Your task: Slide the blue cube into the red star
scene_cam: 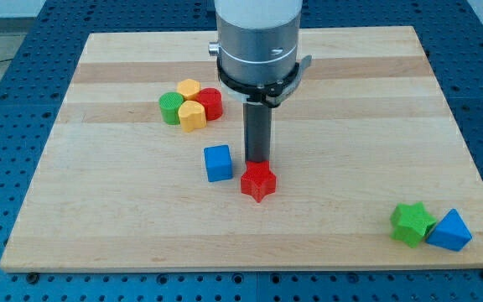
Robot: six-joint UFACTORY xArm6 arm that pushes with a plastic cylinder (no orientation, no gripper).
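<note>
The blue cube sits on the wooden board near the middle. The red star lies just to its lower right, a small gap apart. My tip comes down right behind the red star's top edge, to the right of the blue cube; its very end is partly hidden by the star. The rod hangs from the grey arm flange at the view's top.
A cluster at upper left holds a green block, two yellow blocks and a red block. A green star and a blue triangular block sit at the lower right near the board's edge.
</note>
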